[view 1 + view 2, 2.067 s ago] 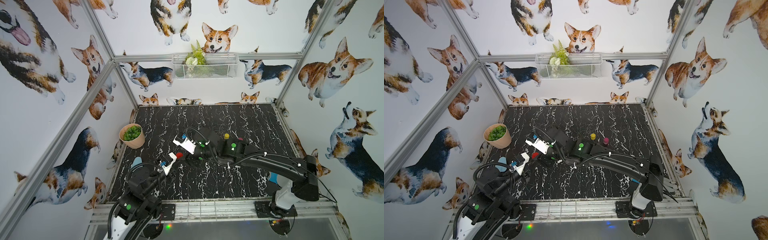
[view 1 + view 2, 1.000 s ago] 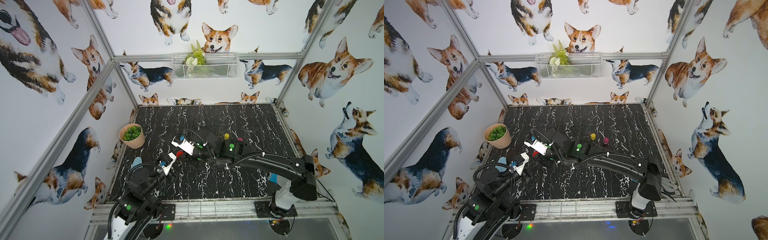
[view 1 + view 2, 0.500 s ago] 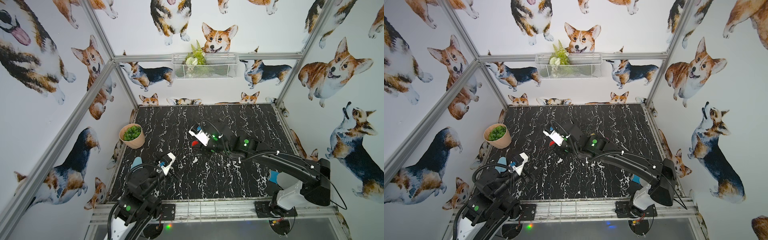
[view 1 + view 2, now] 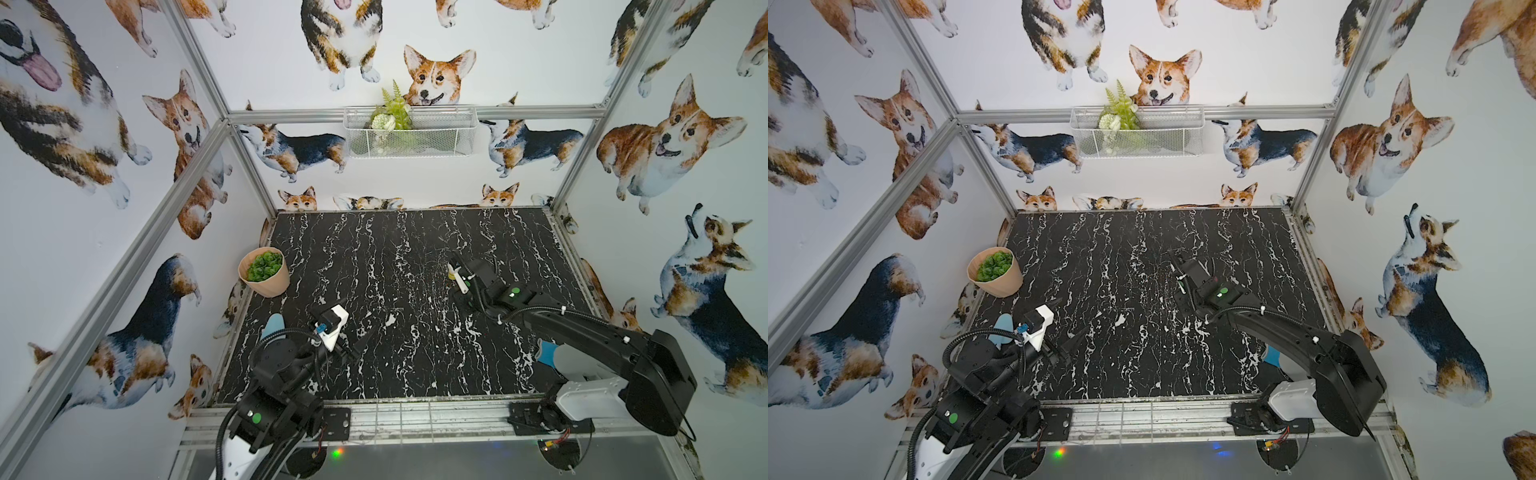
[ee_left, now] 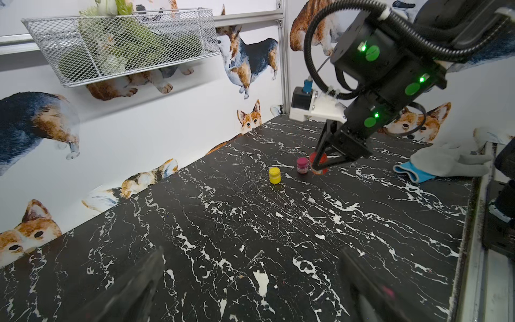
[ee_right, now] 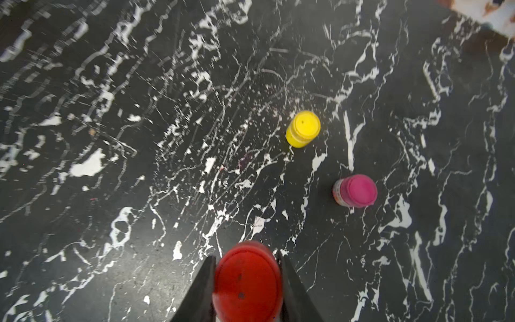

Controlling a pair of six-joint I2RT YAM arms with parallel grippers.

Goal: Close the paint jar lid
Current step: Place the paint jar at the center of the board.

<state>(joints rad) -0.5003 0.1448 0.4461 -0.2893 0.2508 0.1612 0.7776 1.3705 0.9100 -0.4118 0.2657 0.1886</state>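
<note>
A red paint jar (image 6: 246,281) with its red lid on top sits between the fingers of my right gripper (image 6: 245,256), which is shut on it. In the left wrist view the red jar (image 5: 319,165) hangs low at the table, right beside a pink jar (image 5: 302,165) and near a yellow jar (image 5: 274,175). Both top views hide the red jar under the right gripper (image 4: 456,272). My left gripper (image 4: 355,320) stands open and empty at the front left, far from the jars.
The yellow jar (image 6: 303,128) and pink jar (image 6: 355,191) stand lidded just beyond the red one. A grey glove with a blue cuff (image 5: 446,161) lies at the right edge. A potted plant (image 4: 264,272) stands at the left edge. A wire basket (image 4: 409,133) hangs on the back wall.
The left gripper opened and let go of the red jar. The right arm carried the jar from left of centre across to the right, beside the pink and yellow jars.
</note>
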